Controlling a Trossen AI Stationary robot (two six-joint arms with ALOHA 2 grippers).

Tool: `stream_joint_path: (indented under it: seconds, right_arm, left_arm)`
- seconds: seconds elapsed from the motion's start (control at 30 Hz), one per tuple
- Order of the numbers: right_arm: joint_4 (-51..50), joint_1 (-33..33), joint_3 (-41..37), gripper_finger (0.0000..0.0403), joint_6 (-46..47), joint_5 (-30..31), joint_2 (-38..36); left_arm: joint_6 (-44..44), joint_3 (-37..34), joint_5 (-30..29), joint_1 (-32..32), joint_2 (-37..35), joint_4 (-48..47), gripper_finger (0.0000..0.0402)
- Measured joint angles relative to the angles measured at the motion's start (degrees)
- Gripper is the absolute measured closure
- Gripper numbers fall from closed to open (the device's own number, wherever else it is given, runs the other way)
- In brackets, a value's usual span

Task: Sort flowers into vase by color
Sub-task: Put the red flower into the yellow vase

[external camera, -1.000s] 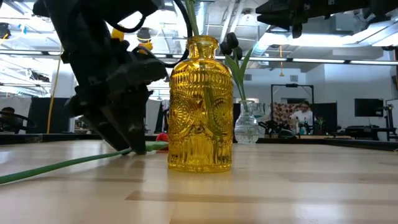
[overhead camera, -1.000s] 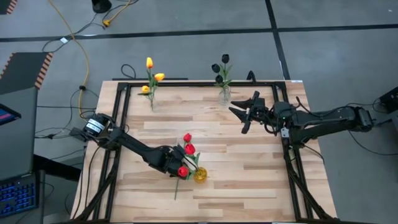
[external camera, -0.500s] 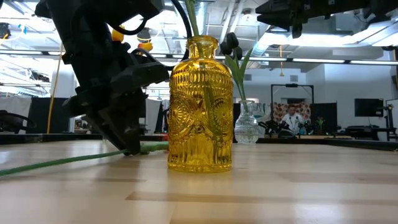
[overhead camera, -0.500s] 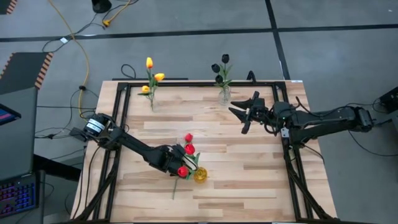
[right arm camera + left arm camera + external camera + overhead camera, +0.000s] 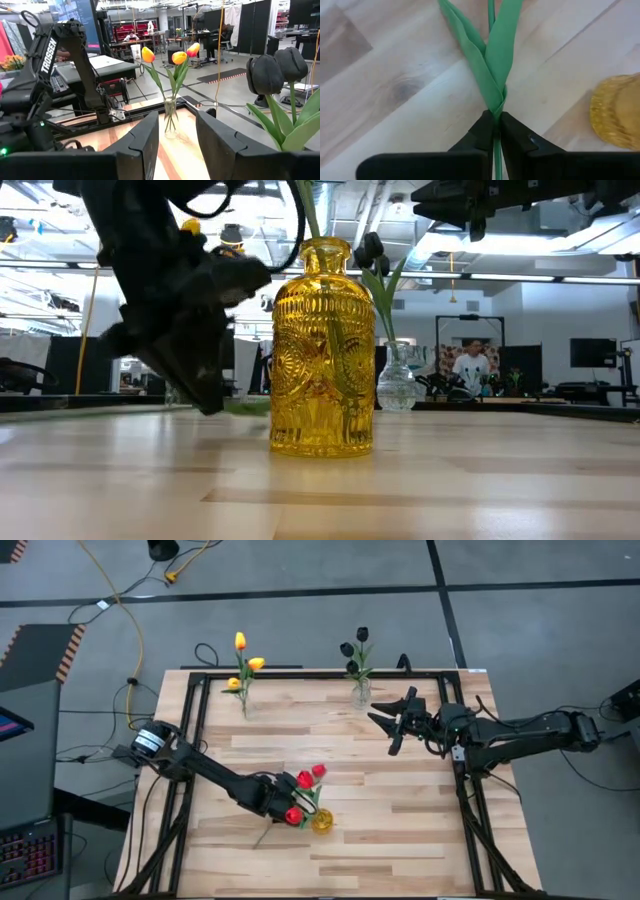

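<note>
My left gripper (image 5: 283, 806) is shut on a red tulip beside the yellow glass vase (image 5: 322, 822). The tulip's head (image 5: 318, 771) points toward the table's far right, and its stem end (image 5: 260, 838) toward the near left. Two more red heads (image 5: 303, 780) (image 5: 293, 816) show close to the vase. Yellow tulips (image 5: 243, 655) stand in a clear vase at the far left, black tulips (image 5: 356, 648) in a clear vase (image 5: 361, 693) at the far middle. My right gripper (image 5: 386, 724) hovers open just right of the black tulips. My left gripper pinches the tulip's thin green stem (image 5: 495, 116) between its two fingertips (image 5: 483, 131), just below where the two leaves (image 5: 490, 55) join it. The fingers come down from above at a slant. In the low view, no stem lies on the table left of the vase.
A black frame (image 5: 300, 675) runs around the wooden tabletop. The yellow vase (image 5: 322, 350) stands close to the right of my left gripper. The table's middle and near right show bare wood (image 5: 400, 810). People and desks show in the room behind.
My left gripper has shut on the red tulip's stem and risen a little. The tulip has turned: its head has swung toward the table's right, its stem end toward the left. The stem, which lay on the table, has lifted off it.
</note>
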Motion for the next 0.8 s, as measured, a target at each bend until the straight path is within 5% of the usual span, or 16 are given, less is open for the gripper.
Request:
stream_joint_path:
  seconds: [0.43,0.8]
  right_arm:
    - [0.09,0.07,0.0,0.0246,0.02,-0.02,0.0]
    - [0.02,0.07,0.0,0.0246,0.02,-0.04,0.0]
  left_arm:
    - [0.96,0.0,-9.23,-0.3,-11.77,-7.98,0.039]
    - [7.9,0.0,-30.82,-5.09,-25.64,-8.74,0.039]
